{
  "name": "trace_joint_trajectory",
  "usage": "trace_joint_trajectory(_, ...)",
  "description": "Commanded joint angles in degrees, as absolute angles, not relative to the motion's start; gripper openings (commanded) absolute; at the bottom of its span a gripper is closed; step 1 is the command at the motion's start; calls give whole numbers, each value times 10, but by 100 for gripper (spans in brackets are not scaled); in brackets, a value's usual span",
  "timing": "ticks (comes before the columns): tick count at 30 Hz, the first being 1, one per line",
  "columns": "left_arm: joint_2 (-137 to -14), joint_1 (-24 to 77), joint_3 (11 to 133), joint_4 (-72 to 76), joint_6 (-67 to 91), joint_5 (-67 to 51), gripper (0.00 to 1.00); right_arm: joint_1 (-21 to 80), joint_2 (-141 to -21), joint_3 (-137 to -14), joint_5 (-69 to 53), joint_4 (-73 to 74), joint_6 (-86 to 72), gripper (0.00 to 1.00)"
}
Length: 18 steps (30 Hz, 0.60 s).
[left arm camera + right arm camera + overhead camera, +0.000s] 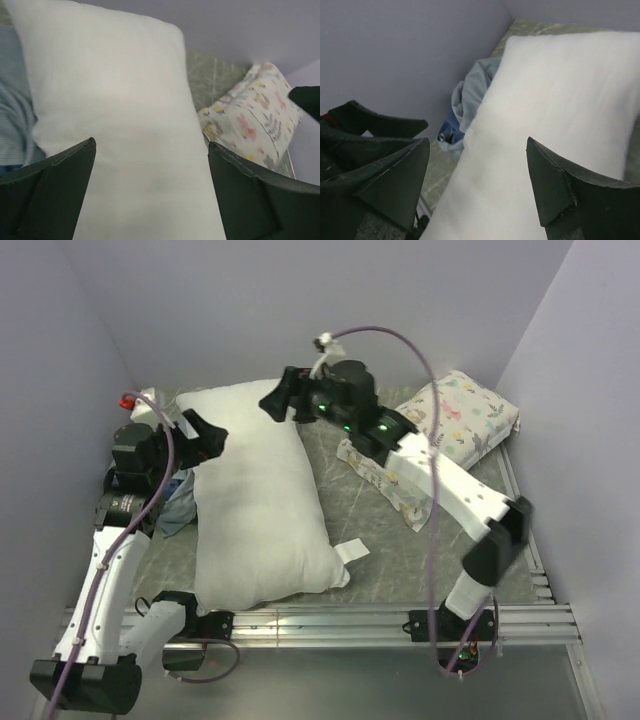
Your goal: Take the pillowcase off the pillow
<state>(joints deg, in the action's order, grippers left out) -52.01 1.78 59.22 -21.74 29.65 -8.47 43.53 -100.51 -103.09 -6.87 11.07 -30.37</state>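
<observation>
Hovering over the far end of the white pillow (255, 505), both arms had nothing in hand. The left gripper (203, 432) hung at the pillow's far left corner with its jaws spread wide. In its own wrist view they framed bare white stuffing and gripped none of it. The right gripper (283, 397) sat at the pillow's far edge, jaws likewise parted and empty.

And the pillow was bare! It lay plump along the left half of the table (400, 565), its small tag (352, 552) poking out at the near right corner. The pillowcase (178, 512) was crumpled in a heap just beside the pillow's left side, against the left arm, showing pale grey-blue folds and a patch of navy in the right wrist view. Whether an edge was trapped under the pillow could not be told. By the look of it, the job was as good as done.

The pillowcase would likely handle as thin, limp cloth, light and prone to slide, so a pinch on a raised fold or hem would suit it best. The pillow looked light and squashy, so a corner offered the surest hold.

Off to the right, a floral-print pillow (465, 418) and a floral-print cloth (385, 480) lay well out of it.
</observation>
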Motion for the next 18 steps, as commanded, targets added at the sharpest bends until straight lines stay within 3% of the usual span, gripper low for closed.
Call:
trace_joint_trajectory(1, -501, 94, 609, -210, 272, -27, 99, 427, -855, -934, -1, 108, -283, 85)
trace_joint_trajectory(9, -451, 148, 561, -220, 243, -31, 99, 425, -549, -623, 77, 128, -309, 89)
trace_joint_trajectory(18, -400, 149, 505, -204, 253, -48, 99, 425, -333, -484, 163, 285, -317, 92)
